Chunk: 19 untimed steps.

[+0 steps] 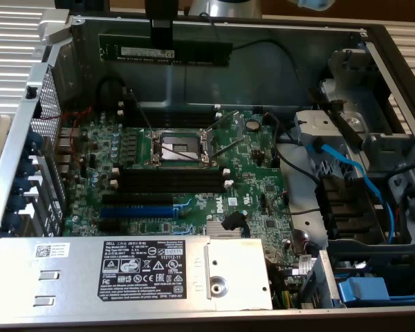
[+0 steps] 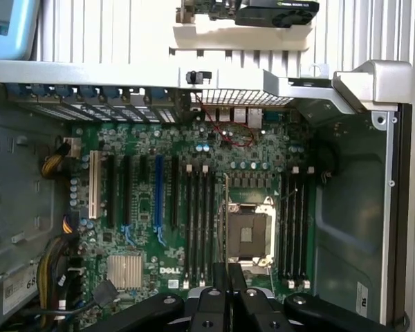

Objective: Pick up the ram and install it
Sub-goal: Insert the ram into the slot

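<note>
Item: ram [image 1: 194, 53]. Gripper [image 1: 160, 43] pinches it approx. mid-length, raised above motherboard [image 1: 263, 187]. Long axis runs across exterior view, roughly parallel w/ black slots [image 1: 194, 181], which lie below it.

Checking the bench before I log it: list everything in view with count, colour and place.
long thin dark green-black ram stick: one, white label, held level above the case's far end
grey metal computer case: one, open
green motherboard: one, on the case floor
square metal processor socket: one, silver and black, mid-board
black memory slots with white end clips: several, either side of the socket, none filled
blue expansion slot: one, between the slots and the power supply
silver power supply box: one, black label, near edge
blue cable: one, exterior view's right
black gripper: one, shut on the ram stick
</note>
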Motion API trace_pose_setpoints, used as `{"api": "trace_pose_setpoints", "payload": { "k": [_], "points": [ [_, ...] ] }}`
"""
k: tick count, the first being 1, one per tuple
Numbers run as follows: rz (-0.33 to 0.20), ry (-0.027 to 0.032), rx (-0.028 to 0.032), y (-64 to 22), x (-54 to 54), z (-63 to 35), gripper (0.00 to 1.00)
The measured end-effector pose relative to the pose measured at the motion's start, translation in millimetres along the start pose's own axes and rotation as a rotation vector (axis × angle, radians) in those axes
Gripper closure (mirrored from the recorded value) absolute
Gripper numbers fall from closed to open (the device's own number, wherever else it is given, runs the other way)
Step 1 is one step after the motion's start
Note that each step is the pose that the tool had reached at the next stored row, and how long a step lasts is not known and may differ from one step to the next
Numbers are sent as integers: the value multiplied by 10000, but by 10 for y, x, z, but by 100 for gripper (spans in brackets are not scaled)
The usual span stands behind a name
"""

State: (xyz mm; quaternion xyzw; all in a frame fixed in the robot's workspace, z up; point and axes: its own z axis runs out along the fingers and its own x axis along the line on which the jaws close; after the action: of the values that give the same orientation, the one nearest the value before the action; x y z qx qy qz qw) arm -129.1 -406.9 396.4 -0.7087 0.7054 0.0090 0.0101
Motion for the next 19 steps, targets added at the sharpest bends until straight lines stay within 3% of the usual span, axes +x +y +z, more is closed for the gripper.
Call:
{"api": "trace_pose_setpoints", "payload": {
  "k": [9,16,18,19],
  "points": [
    [1,17,22,1,1,32,88],
    [26,18,72,1,4,151,88],
    [52,17,111,2,4,170,88],
    [58,21,173,3,5,173,88]
  ]
}}
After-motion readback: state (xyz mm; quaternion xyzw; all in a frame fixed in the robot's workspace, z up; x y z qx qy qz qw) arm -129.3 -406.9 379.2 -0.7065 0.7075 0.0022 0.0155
